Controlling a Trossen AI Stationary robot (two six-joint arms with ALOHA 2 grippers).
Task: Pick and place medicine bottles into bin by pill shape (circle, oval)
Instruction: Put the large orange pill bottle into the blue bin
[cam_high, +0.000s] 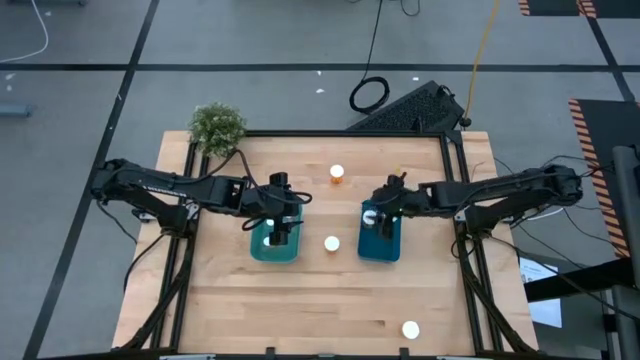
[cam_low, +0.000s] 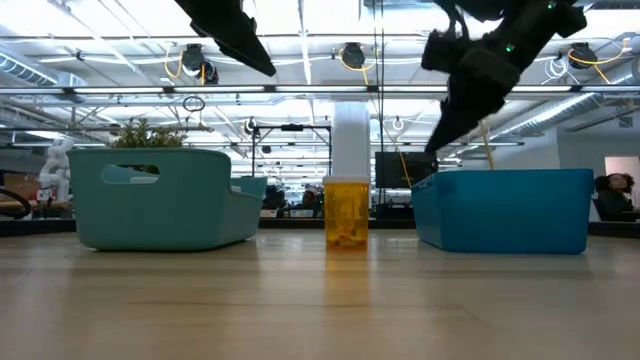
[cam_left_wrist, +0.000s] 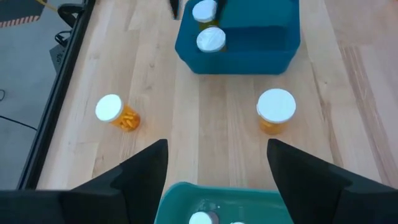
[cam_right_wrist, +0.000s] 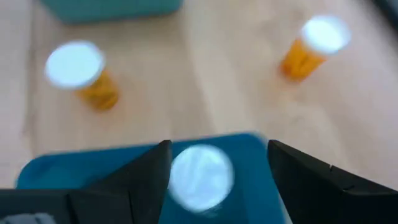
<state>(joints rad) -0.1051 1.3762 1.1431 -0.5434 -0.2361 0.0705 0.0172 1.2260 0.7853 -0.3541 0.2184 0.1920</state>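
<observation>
On top of the wood table (cam_high: 300, 300) sit two bins, w/ both arms hanging over them. Left gripper (cam_high: 283, 228) is above the teal bin (cam_high: 262, 250), fingers spread apart & holding nothing. Right gripper (cam_high: 386, 222) is above the blue bin (cam_high: 382, 248), fingers spread too, w/ a white cap (cam_right_wrist: 200, 175) showing down between them; I think that bottle is lying loose in the bin, not held.

Three bottles wait on the table: one between the bins (cam_high: 331, 243), one at the far side (cam_high: 337, 174), one near the front edge (cam_high: 410, 329), well apart from the rest.

What could go wrong: both arms may reach for the middle bottle at once & bump. It's tall & thin, so a poke on its side could tip it & it would roll. A finger could hit a bin wall coming down & shove the bin. The pills are tiny, so round vs oval is hard to tell & a bottle may land in the wrong bin
</observation>
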